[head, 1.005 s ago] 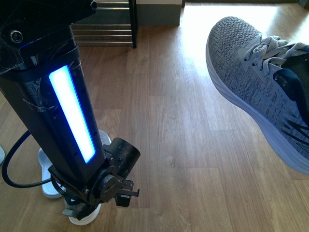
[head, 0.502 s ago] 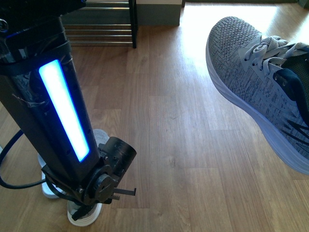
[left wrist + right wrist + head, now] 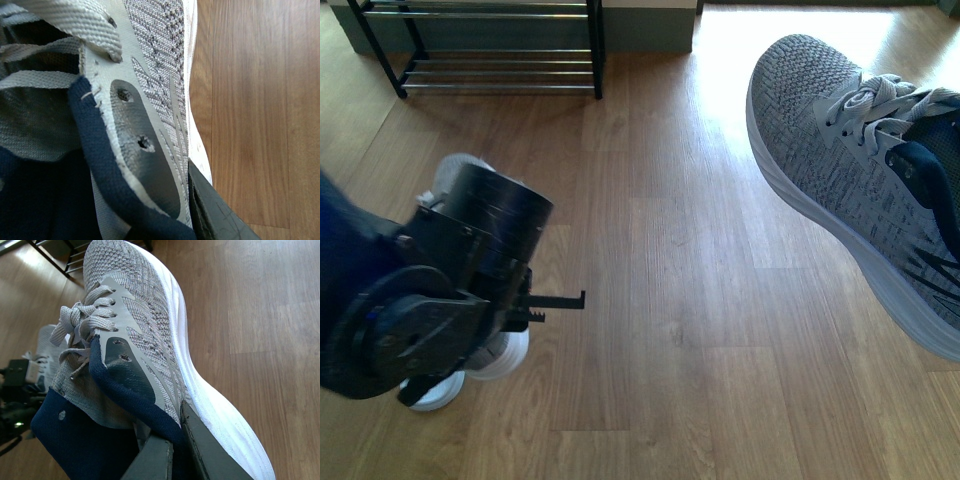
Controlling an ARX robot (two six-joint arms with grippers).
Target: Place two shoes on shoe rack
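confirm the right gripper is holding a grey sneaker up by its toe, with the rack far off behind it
Not by the toe. The right wrist view shows the right gripper clamped on the navy collar of the sneaker, with the toe pointing away, free. The rest holds: the sneaker is grey and held up, and the rack stands far off behind it.

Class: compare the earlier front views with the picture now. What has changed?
The left arm swung up and toward the camera, uncovering the shoe rack. The left-hand sneaker seems to rise with it, a finger against its collar. Unchanged: the right gripper holds the right-hand sneaker in the same place.
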